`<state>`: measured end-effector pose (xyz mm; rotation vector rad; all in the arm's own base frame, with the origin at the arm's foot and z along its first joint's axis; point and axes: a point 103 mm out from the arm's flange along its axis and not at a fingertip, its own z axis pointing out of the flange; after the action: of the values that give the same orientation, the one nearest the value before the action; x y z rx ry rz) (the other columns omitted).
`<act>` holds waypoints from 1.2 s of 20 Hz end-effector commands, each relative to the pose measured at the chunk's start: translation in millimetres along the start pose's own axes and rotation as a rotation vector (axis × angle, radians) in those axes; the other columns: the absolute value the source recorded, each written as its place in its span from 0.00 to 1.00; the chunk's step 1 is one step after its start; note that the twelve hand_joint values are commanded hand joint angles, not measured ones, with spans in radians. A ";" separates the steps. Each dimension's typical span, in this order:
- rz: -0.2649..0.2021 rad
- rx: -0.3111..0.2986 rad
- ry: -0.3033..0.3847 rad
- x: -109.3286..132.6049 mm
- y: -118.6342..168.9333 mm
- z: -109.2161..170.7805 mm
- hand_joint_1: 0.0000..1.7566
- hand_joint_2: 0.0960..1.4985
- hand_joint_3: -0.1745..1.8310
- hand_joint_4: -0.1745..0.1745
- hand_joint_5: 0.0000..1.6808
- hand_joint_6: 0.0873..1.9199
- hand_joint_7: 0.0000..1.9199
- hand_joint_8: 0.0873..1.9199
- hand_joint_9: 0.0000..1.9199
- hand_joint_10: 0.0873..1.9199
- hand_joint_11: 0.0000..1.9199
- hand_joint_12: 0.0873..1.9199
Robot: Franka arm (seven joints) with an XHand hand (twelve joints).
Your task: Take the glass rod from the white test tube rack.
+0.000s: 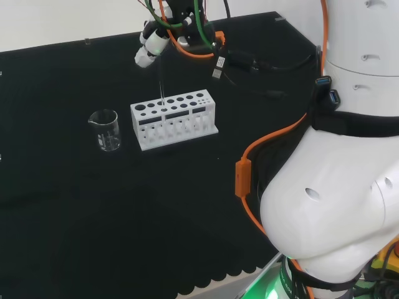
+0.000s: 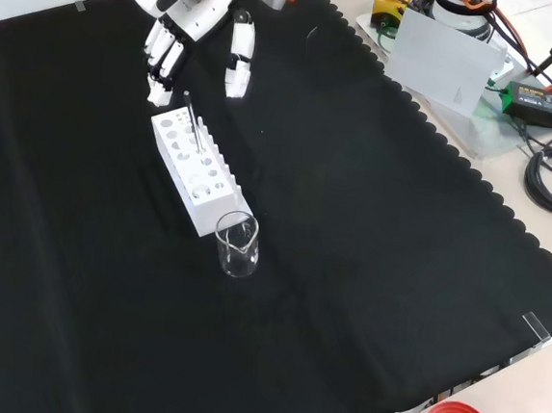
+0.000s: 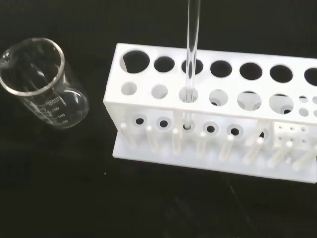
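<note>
The hand (image 2: 181,26) hovers with its fingers (image 2: 163,61) straight and relaxed, grasping nothing, the thumb (image 2: 238,60) set apart from them. Just below the fingertips in the front view stands the glass rod (image 2: 194,122), upright in a hole of the white test tube rack (image 2: 205,186) and not touched by the hand. Past the rack's far end from the hand sits a clear beaker (image 2: 237,245) on the black cloth (image 2: 367,272).

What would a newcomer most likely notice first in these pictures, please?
Probably the white test tube rack mid-cloth, with a thin glass rod standing upright in one of its holes. In the front view the robot hand hovers just beyond the rack's far end, fingers pointing down, while a clear beaker stands at the near end.
</note>
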<state>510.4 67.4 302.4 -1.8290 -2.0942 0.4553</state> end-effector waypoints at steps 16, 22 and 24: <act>-0.025 0.061 0.014 -7.7 16.4 24.4 0.33 0.59 0.00 0.45 0.22 0.03 0.10 0.43 0.26 0.46 0.25 0.71; -0.022 0.073 -0.011 -7.3 20.5 28.6 0.36 0.59 0.00 0.43 0.22 0.06 0.12 0.43 0.28 0.45 0.29 0.70; -0.020 0.076 -0.009 -7.8 21.8 30.0 0.37 0.59 0.00 0.41 0.21 0.10 0.14 0.43 0.30 0.44 0.31 0.68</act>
<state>517.0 61.8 267.9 -1.7642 -2.0728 0.5218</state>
